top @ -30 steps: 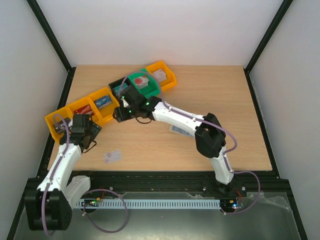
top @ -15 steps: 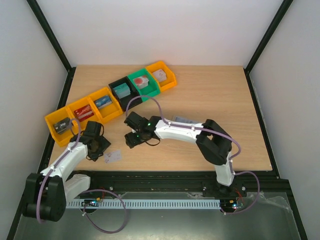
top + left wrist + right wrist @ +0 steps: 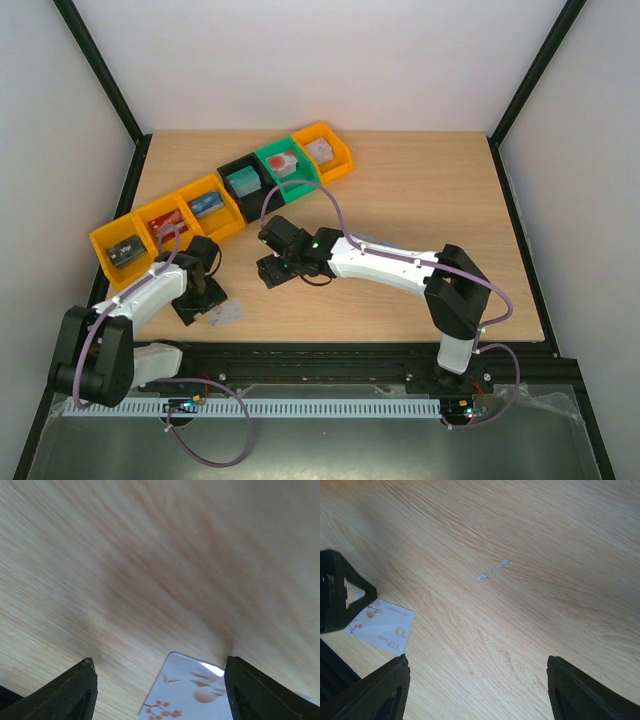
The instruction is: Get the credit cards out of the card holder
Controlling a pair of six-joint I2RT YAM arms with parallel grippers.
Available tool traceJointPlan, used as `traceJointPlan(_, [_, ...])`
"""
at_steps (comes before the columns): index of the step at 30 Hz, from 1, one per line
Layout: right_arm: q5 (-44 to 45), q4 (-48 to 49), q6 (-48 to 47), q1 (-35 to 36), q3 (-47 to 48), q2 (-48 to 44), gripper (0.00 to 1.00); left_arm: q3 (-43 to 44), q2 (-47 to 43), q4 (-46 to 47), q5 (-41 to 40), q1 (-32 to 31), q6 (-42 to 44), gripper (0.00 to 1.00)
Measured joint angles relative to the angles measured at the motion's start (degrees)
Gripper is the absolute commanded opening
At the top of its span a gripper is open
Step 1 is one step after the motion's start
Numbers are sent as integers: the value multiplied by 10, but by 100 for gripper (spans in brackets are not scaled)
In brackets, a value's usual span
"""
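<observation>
Nearest the table edge, one credit card, whitish with pink blossom print, lies flat and loose on the wood. The left gripper hangs just over it, jaws spread and holding nothing, with the card's end between the fingertips. Farther in, the right gripper hovers above the table, jaws likewise spread and empty. The card holder shows in part behind the right arm. A row of coloured bins stands beyond. Judged step: securing the extracted card; the next move calls for a low, square pinch across its thin edges
</observation>
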Motion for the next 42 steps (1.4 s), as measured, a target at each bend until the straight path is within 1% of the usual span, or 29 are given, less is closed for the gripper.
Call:
traceJointPlan(5, [20,-7,-5,0,-4,0,74,-21,6,23,37,0,15,55])
traceJointPlan(11, [32,-18,-9,-2,-5,-1,77,-32,-8,54,71,-28,9,51])
traceJointPlan(13, [33,-20,-8,-5,-10,-5,78,-39,-15,89,100,-48,-13,50])
traceJointPlan(15, [34,-24,-8,-9,-23,-21,80,-49,-19,143,136,-73,-44,53])
traceJointPlan(19, [27,-32,-18,-28,-64,-84,80,-83,-25,280,207,-114,-129,57])
traceJointPlan(22, [3,-35,-45,-39,-87,-137,79,-87,-22,316,234,-125,-153,59])
traceJointPlan(24, [-10,-34,-63,-36,-97,-159,80,-79,-22,309,239,-111,-142,61])
traceJointPlan(26, [-10,-34,-75,-22,-101,-162,81,-47,-24,283,234,-79,-106,65])
traceJointPlan(28, [-8,-33,-78,0,-100,-149,86,-7,-31,263,217,-40,-61,68])
traceJointPlan(29, [-2,-35,-75,14,-96,-134,89,14,-40,257,203,-14,-34,70])
traceJointPlan(33, [34,-54,-49,59,-50,-49,93,67,-84,245,135,76,64,81])
traceJointPlan(35, [52,-61,-27,83,-26,-8,97,80,-108,243,100,105,106,86])
traceJointPlan(36, [56,-63,-14,92,-19,6,97,83,-116,243,89,112,124,87])
traceJointPlan(37, [58,-63,-7,101,-15,18,95,84,-126,244,76,119,141,88])
traceJointPlan(41, [55,-64,7,120,-6,57,77,81,-139,241,54,135,177,88])
traceJointPlan(42, [55,-65,6,121,-4,69,75,79,-141,240,53,138,181,88])
